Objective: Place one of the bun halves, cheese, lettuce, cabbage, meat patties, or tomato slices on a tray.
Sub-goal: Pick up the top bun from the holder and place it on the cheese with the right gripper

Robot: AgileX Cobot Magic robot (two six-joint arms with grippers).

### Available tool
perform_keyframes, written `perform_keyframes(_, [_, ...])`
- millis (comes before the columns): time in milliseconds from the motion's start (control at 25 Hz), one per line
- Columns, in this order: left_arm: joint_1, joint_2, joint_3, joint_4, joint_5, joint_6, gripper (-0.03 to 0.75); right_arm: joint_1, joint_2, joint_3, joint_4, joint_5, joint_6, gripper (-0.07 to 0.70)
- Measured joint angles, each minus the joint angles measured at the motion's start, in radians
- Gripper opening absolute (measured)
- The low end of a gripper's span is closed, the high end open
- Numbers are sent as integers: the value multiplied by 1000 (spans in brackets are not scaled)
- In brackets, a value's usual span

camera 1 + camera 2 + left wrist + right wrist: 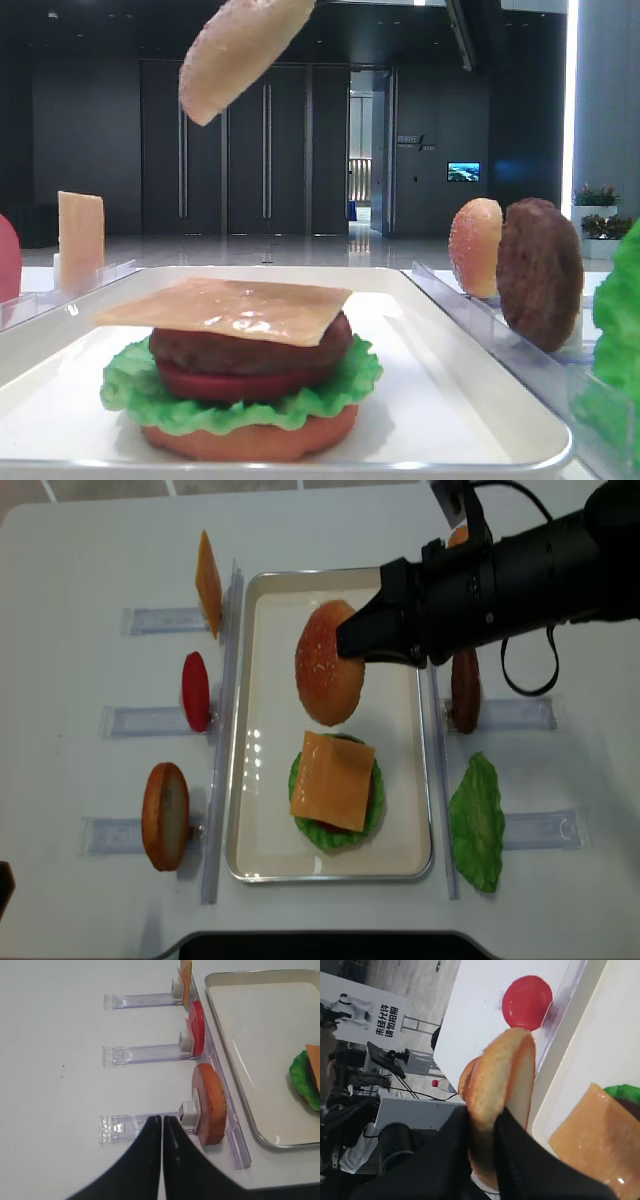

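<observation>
White worktop (80, 540) carrying white tray (265, 600), seen whole only from overhead realsense view. Low front view alone showing stack layers on tray (420, 330): bottom bun (250, 438), lettuce (130, 385), tomato slice (230, 385), meat patty (250, 350), cheese (230, 308) on top. Overhead view alone showing right claw (345, 640) reaching from right across tray rim, pinching pale sesame bun top (328, 665) in the air above upper half of tray, beside stack rather than over it. Right wrist view confirming black fingers (520, 1150) clamped on both faces of bun top (495, 1090). Left wrist view showing left claw (161, 1119) pressed together, holding nothing, above worktop just left of orange bun half (210, 1102). Clear racks (225, 730) flanking tray on both sides. Racked spares: on left, one cheese slice (208, 580), one tomato slice (196, 690), one orange bun half (165, 815); on right, one meat patty (465, 695), one lettuce leaf (477, 825), one bun half (475, 245) largely hidden by arm from overhead.
</observation>
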Motion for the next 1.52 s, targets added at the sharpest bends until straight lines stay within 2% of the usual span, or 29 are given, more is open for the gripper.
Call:
perform_keyframes(280, [0, 0, 0, 0, 0, 0, 0, 3, 0, 172, 182, -5, -181, 109])
perform_keyframes(440, [0, 0, 0, 0, 0, 0, 0, 3, -1, 227, 242, -8, -238, 109])
perform_keyframes(840, [0, 0, 0, -1, 0, 0, 0, 3, 52, 235, 260, 34, -300, 109])
perform_keyframes(1120, [0, 0, 0, -1, 0, 0, 0, 23, 60, 273, 341, 38, -396, 109])
perform_keyframes(1520, [0, 0, 0, -1, 0, 0, 0, 25, 127, 273, 352, 65, -416, 109])
